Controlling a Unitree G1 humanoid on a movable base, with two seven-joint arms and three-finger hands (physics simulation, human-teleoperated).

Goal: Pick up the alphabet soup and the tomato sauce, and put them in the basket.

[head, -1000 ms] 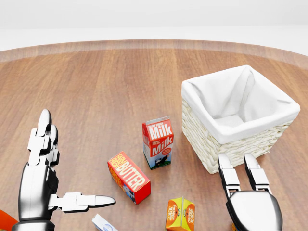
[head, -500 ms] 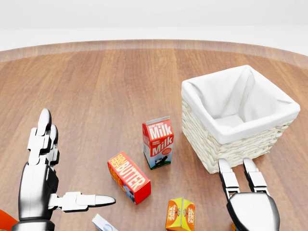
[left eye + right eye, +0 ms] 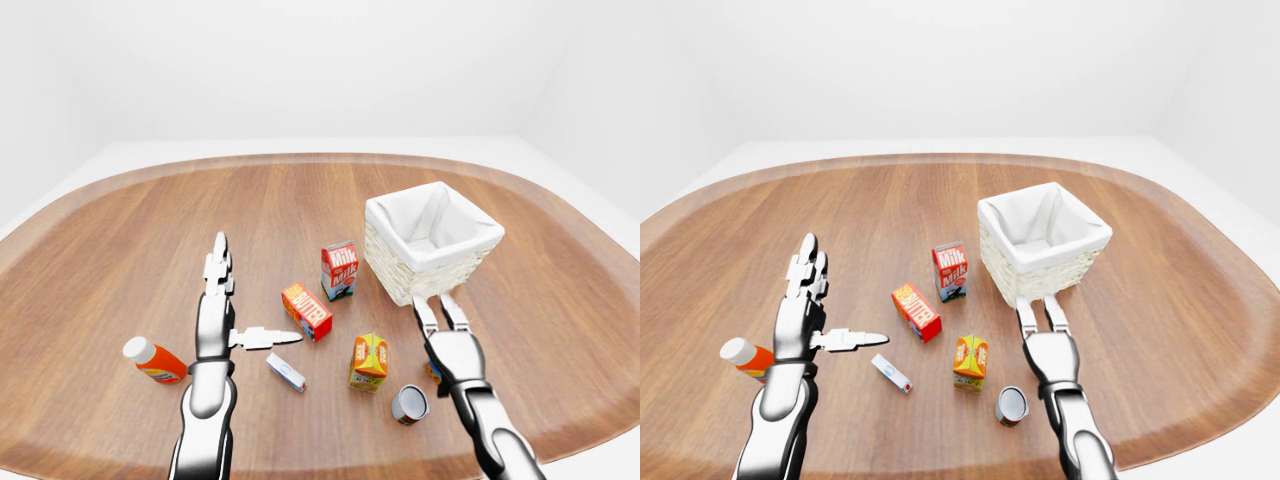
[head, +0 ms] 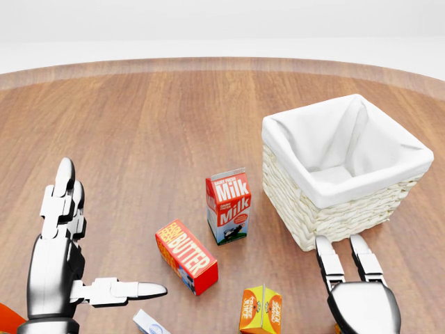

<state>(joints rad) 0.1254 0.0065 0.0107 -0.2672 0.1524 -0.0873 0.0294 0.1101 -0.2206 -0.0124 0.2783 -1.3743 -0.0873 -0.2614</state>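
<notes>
A small can (image 3: 409, 404) lies on its side near the bottom of the left-eye view, grey end toward me; I cannot read its label. My right hand (image 3: 437, 312) hovers just right of it, fingers straight, open and empty. An orange-labelled thing (image 3: 431, 371) peeks out from under that hand, mostly hidden. The white-lined wicker basket (image 3: 391, 280) stands just above the right hand's fingertips. My left hand (image 3: 245, 300) is open at the left, fingers pointing up the view, thumb out to the right, holding nothing.
Between the hands stand a milk carton (image 3: 339, 270), a butter box (image 3: 307, 311) and an orange juice carton (image 3: 369, 361). A small white tube (image 3: 286, 372) lies near the left thumb. An orange bottle (image 3: 153, 361) with a white cap lies left of the left arm.
My right hand has slid a little toward the bottom of the head view, away from the basket. The left hand and the objects have not moved.
</notes>
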